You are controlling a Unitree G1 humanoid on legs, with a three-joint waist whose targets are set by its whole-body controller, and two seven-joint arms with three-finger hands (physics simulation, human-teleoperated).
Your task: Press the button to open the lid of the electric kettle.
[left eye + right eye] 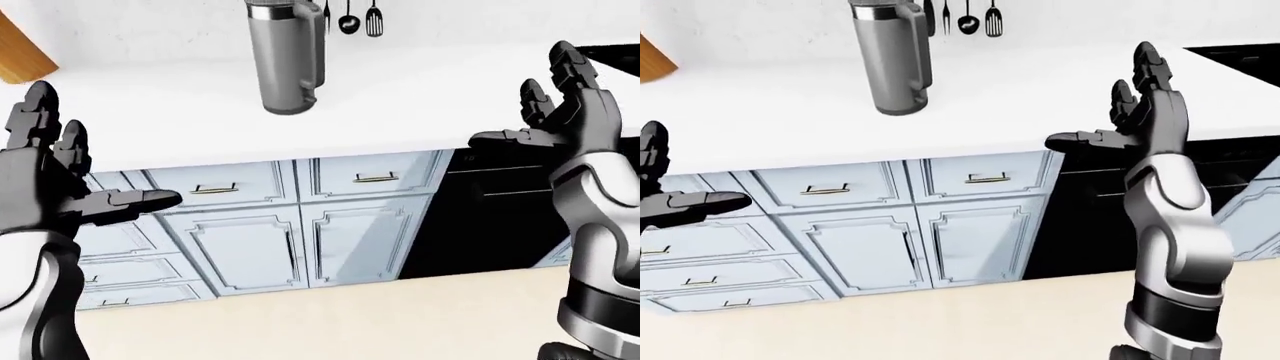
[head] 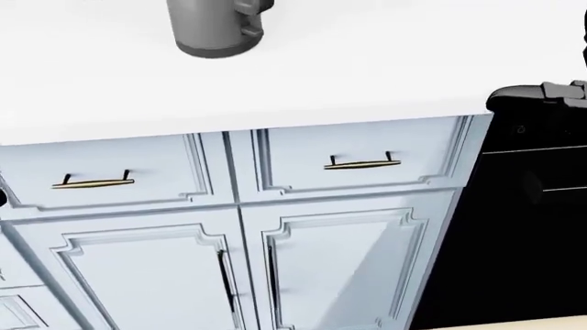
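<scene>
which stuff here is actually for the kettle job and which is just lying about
For the job: electric kettle on the counter; left robot hand and right robot hand, both open.

Just about: hanging utensils, cabinet drawers, black oven, wooden object.

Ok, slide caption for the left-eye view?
Both open hands raised short of the grey electric kettle on the white counter.

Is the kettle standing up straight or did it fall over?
Standing up straight. The electric kettle sits on its base on the white counter, body vertical. Neither hand touches it.
</scene>
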